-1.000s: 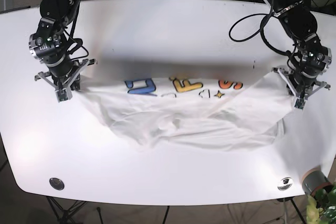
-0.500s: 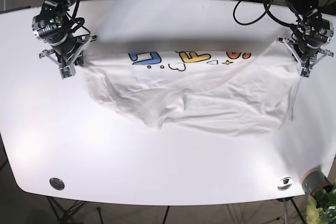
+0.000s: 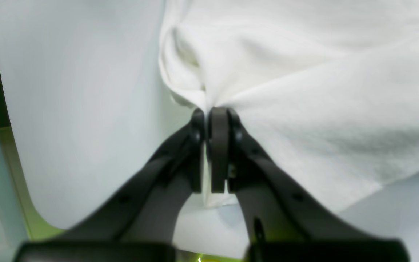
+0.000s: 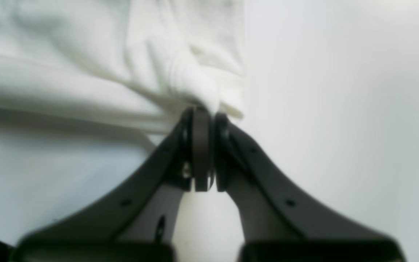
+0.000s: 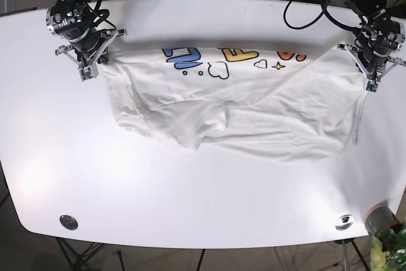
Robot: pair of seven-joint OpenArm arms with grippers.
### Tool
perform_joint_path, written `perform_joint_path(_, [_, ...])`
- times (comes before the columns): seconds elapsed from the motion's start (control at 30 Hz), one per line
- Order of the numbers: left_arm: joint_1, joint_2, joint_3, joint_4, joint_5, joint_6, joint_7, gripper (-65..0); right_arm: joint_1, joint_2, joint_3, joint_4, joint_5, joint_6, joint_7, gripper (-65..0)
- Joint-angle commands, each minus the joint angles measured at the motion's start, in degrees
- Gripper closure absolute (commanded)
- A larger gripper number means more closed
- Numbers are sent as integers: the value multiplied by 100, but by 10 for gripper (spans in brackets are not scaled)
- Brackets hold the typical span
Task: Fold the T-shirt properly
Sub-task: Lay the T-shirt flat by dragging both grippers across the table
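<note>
Away from its pincers the shirt [image 5: 235, 109] lies bunched on the table [image 5: 190, 207], while the printed edge is stretched between them. The left pincer [image 3: 209, 112] is clamped on one corner, the right pincer [image 4: 204, 114] on the other (both bites look thin). A harder pull could slip a corner free, and the slack middle may crease the fold.

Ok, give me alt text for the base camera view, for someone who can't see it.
Two black robot arms hold a crumpled white T-shirt stretched across a white table, the right gripper pinching one far corner and the left gripper the other. Colourful printed letters and shapes run along the shirt's far edge, and loose fabric bunches toward the near side.
</note>
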Motion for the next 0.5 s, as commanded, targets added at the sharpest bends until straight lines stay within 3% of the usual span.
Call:
perform_joint_path(0.0, [-42,-133,-23,96,30,56,-60,0,-50,52,34,137,-2,-22,82,-22])
perform_joint_path(0.1, [-16,-141,-23,87,30,56,-60,0,-174,-27,34,137,-2,-22,82,-43])
perform_joint_path(0.3, [151,-141,-15,96,74,56,-60,0,-314,-256,34,146,-2,-22,100,-209])
perform_joint_path(0.4, [309,-141,284,175,74,56,-60,-111,-341,-317,34,242,7,-22,82,-290])
perform_joint_path(0.47, [406,-141,407,254,74,56,-60,-242,-411,-335,34,418,7,-13,109,-330])
